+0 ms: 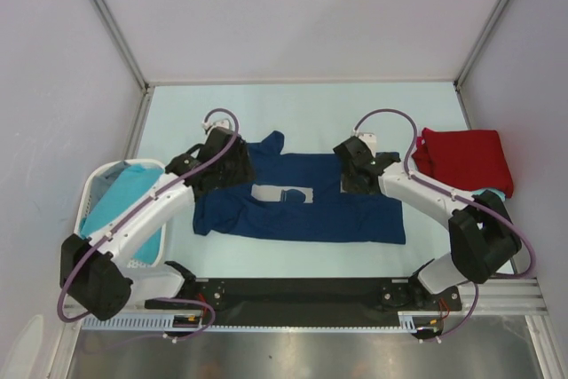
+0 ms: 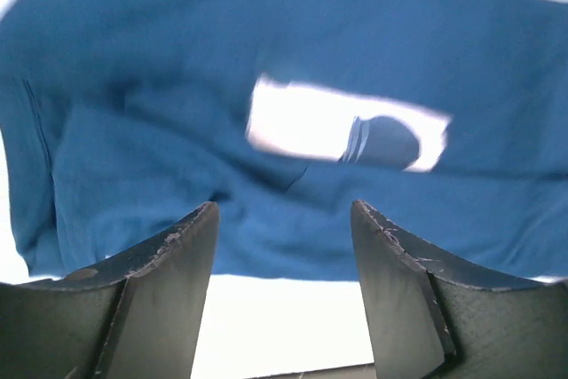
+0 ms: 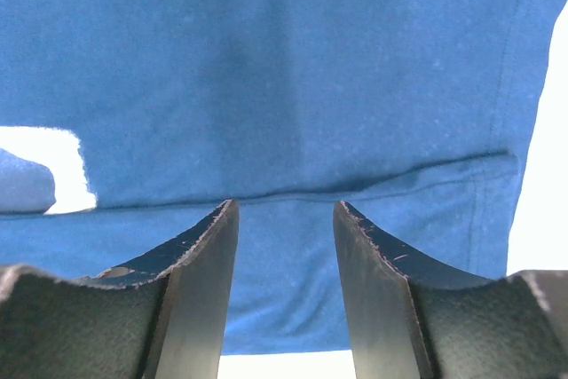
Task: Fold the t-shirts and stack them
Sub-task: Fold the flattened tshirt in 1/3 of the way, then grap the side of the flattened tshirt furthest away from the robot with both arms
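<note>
A navy t-shirt (image 1: 302, 206) with a pale square print (image 1: 282, 193) lies spread across the middle of the table. My left gripper (image 1: 229, 169) hovers over its upper left part, near the sleeve. In the left wrist view the left gripper (image 2: 284, 210) is open, with only the navy t-shirt (image 2: 177, 130) and bare table beyond its fingers. My right gripper (image 1: 352, 173) is over the middle of the shirt's right half. The right wrist view shows the right gripper (image 3: 286, 204) open just above the navy t-shirt (image 3: 284, 86), holding nothing. A folded red t-shirt (image 1: 463, 159) lies at the right.
A white basket (image 1: 96, 185) at the left holds turquoise t-shirts (image 1: 124, 206). A turquoise edge (image 1: 502, 193) shows under the red t-shirt. Grey walls enclose the table on three sides. The arm bases and a black rail (image 1: 302, 295) run along the near edge.
</note>
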You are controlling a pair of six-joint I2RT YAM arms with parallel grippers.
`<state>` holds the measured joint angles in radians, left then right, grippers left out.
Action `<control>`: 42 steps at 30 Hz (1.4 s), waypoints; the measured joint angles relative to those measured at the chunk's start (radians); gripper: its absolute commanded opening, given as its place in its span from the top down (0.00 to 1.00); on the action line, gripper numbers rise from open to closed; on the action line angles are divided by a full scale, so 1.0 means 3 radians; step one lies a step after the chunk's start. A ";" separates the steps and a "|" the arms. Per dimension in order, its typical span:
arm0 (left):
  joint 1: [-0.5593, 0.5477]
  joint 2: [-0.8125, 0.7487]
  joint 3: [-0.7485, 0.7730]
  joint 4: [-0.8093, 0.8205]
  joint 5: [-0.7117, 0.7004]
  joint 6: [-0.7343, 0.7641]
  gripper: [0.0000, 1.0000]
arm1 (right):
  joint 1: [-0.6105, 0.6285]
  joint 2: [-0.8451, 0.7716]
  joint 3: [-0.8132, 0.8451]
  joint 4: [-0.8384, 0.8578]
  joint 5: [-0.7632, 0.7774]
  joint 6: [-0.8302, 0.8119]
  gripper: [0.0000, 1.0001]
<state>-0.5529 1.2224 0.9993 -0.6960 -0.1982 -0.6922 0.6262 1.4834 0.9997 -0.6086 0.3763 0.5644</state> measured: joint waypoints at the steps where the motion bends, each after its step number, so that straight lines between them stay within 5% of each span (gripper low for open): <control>1: 0.0003 0.0032 0.0103 -0.0001 -0.0043 0.0027 0.34 | 0.0000 0.0043 0.0019 0.0000 -0.0005 0.0000 0.48; 9: 0.0006 0.0762 0.0050 -0.0008 -0.0097 0.0154 0.38 | 0.0000 0.0168 0.0151 0.0003 -0.0013 0.0008 0.48; 31: 0.0065 0.1235 -0.0289 0.0230 0.0203 0.0244 0.41 | 0.0000 0.0277 0.0247 -0.0015 0.0031 0.0036 0.48; 35: 0.0064 0.1104 0.0088 -0.0053 0.0112 0.0282 0.34 | -0.0014 0.0277 0.0248 -0.0018 0.0039 0.0034 0.48; 42: 0.0107 0.0940 0.1520 -0.0069 -0.0167 0.0546 0.34 | -0.0060 0.0277 0.0248 -0.0013 0.0037 0.0020 0.48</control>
<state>-0.5209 1.5043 1.4551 -0.7166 -0.2481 -0.5285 0.6083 1.5665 1.0740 -0.6125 0.3874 0.5705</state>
